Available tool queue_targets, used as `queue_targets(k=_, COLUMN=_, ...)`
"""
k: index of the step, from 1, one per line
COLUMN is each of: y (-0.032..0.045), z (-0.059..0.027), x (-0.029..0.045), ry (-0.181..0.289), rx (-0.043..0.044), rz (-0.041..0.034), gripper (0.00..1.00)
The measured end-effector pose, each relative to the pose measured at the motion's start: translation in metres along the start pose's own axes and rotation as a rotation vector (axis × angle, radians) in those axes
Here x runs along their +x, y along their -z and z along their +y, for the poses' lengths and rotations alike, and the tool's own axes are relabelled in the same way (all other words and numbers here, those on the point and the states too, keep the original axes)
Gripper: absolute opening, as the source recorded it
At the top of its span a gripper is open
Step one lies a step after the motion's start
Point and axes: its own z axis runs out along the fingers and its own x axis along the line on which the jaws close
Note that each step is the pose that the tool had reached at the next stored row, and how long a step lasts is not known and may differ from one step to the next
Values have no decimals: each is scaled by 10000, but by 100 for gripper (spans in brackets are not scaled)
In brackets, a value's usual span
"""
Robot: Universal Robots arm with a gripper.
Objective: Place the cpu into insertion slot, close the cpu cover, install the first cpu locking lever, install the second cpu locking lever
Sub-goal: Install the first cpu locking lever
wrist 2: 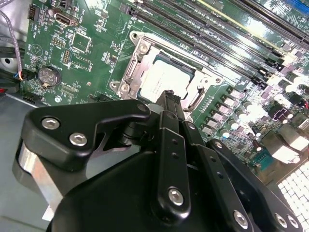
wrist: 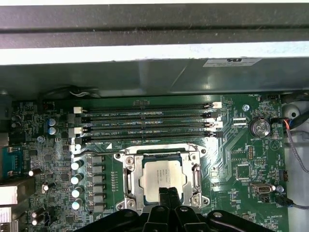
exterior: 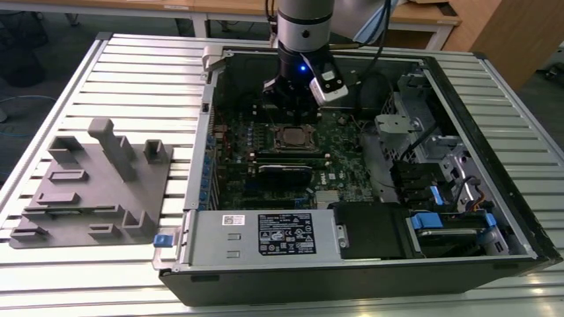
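Cpu (wrist: 161, 178) lies flat in the insertion slot (wrist: 161, 157), its dull silver top showing through the centre window of the cpu cover (wrist: 129, 176). The cover is down over the slot, and its metal frame rests around the edges of the cpu. The slot sits on the green circuit board (wrist: 241, 159) just beside the row of long black memory slots (wrist: 145, 123), well in from the board's edges, and a round coin battery (wrist: 259, 126) stands nearer one board edge.

In both wrist views the gripper (wrist: 169, 192) hangs just over the edge of the cover that faces away from the memory slots. Its black fingers (wrist 2: 169, 99) are drawn together with almost no gap and nothing between them. In the second wrist view a bent wire locking lever (wrist 2: 194, 99) runs along one side of the cover, close by the fingertips; I cannot tell whether it is hooked down.

In the exterior view the arm reaches down into the open computer case (exterior: 493, 132), which lies on a slatted metal table (exterior: 132, 79). A grey moulded fixture (exterior: 88, 191) sits on the table near its edge at the exterior view's left, apart from the case
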Motion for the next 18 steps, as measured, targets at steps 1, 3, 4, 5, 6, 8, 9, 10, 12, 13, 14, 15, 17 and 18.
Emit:
queue_targets(k=1, y=0, z=0, x=0, ry=0, rx=0, rz=0, gripper=11)
queue_targets(k=3, y=2, z=-2, x=0, ry=-5, rx=-69, rz=6, gripper=11)
queue_targets(k=4, y=1, z=-2, x=0, ry=-12, rx=-159, rz=11, gripper=11)
queue_targets(k=5, y=1, z=-2, x=0, ry=-18, rx=-256, rz=16, gripper=11)
queue_targets(k=6, y=1, z=-3, x=0, ry=-25, rx=-330, rz=20, gripper=11)
queue_targets(k=8, y=1, z=-4, x=0, ry=-36, rx=-485, rz=28, gripper=11)
queue_targets(k=9, y=1, z=-3, x=0, ry=-40, rx=-527, rz=31, gripper=11)
queue_targets(k=10, y=1, z=-3, x=0, ry=-40, rx=-526, rz=31, gripper=11)
queue_targets(k=12, y=1, z=-3, x=0, ry=-41, rx=-527, rz=31, gripper=11)
queue_targets(k=13, y=1, z=-3, x=0, ry=-40, rx=-528, rz=31, gripper=11)
queue_targets(k=14, y=1, z=-4, x=0, ry=-40, rx=-528, rz=31, gripper=11)
queue_targets(k=15, y=1, z=-4, x=0, ry=-41, rx=-536, rz=33, gripper=11)
queue_targets(k=17, y=1, z=-5, x=-1, ry=-48, rx=-662, rz=39, gripper=11)
queue_targets(k=18, y=1, z=-4, x=0, ry=-50, rx=-668, rz=39, gripper=11)
